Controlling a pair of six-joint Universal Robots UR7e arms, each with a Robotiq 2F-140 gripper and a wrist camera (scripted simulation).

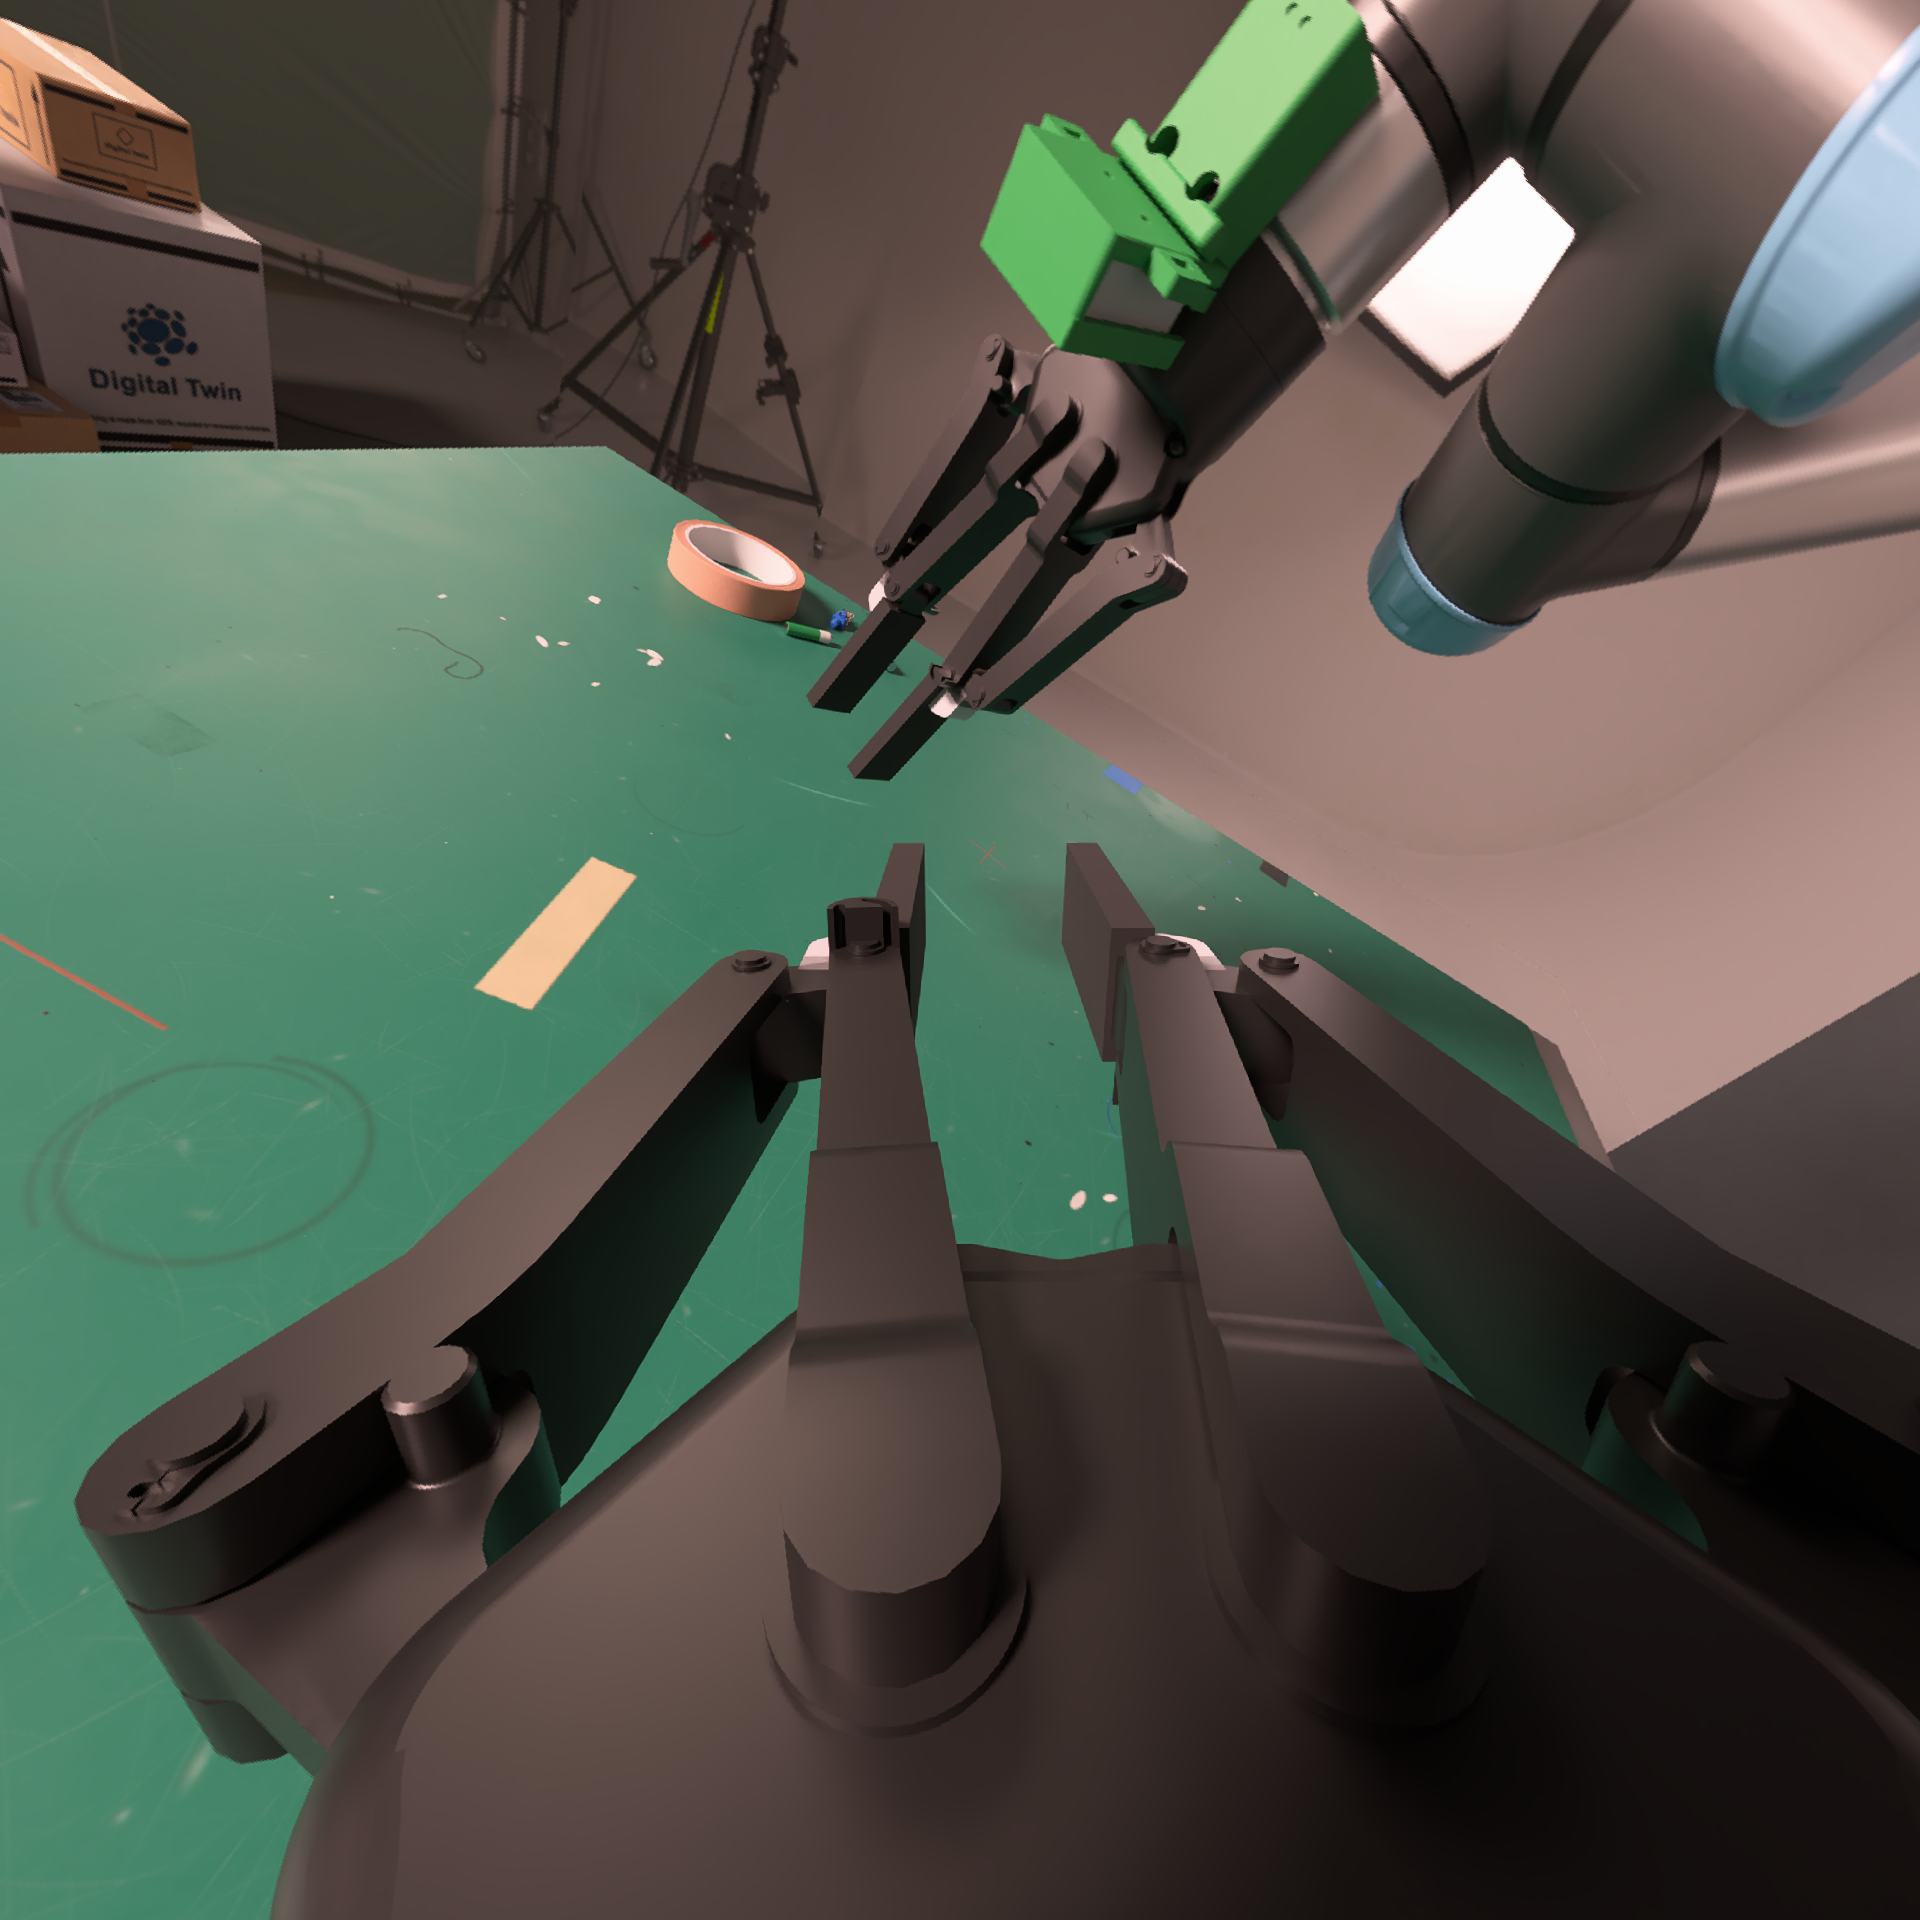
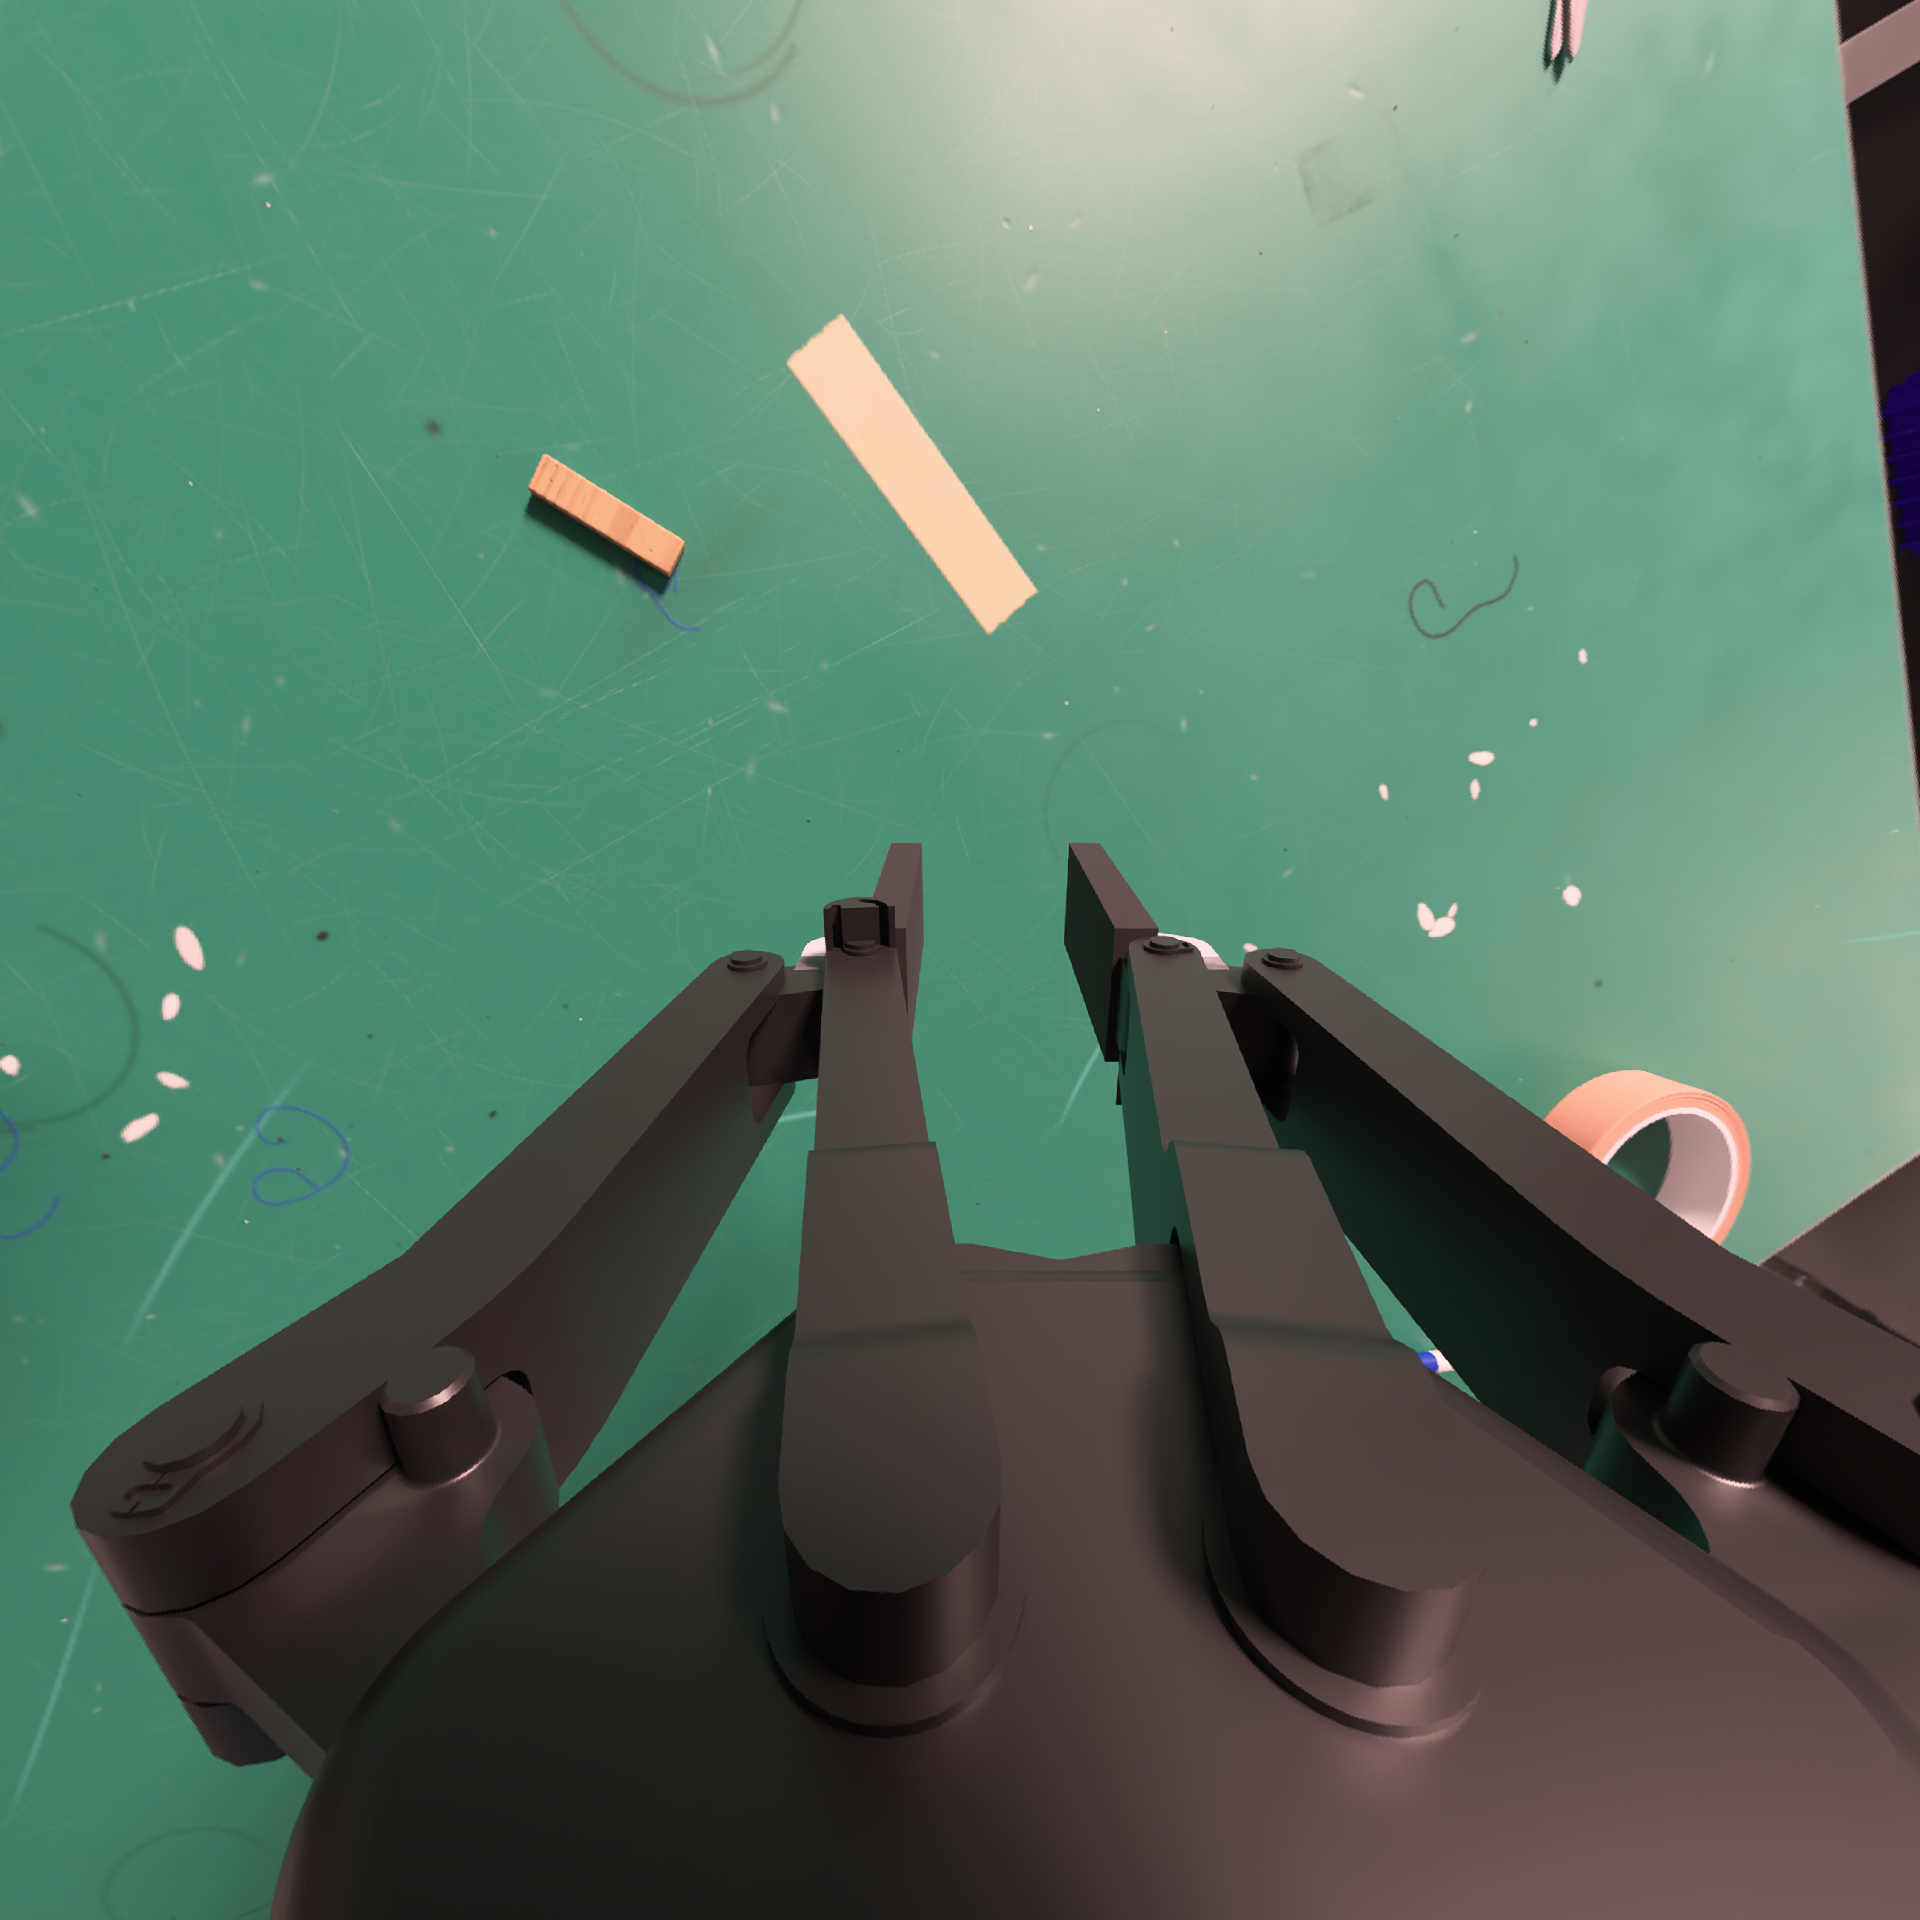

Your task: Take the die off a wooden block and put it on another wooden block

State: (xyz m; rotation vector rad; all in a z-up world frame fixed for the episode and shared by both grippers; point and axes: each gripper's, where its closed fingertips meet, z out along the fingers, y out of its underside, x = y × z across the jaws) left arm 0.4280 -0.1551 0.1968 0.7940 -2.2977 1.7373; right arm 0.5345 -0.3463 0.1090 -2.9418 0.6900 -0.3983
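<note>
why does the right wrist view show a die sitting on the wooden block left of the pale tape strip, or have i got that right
Not quite. In the right wrist view the wooden block lies left of the pale tape strip, but its top is bare: no die sits on it, and neither view shows a die.

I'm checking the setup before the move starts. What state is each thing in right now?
left pincer: open, empty, above the table.
right pincer: open, empty, above the table.
wooden block: lying flat on the green table, nothing on top.
roll of tape: lying flat near the table edge, untouched.
strip of tape: stuck flat on the table.
die: not in view.
</note>
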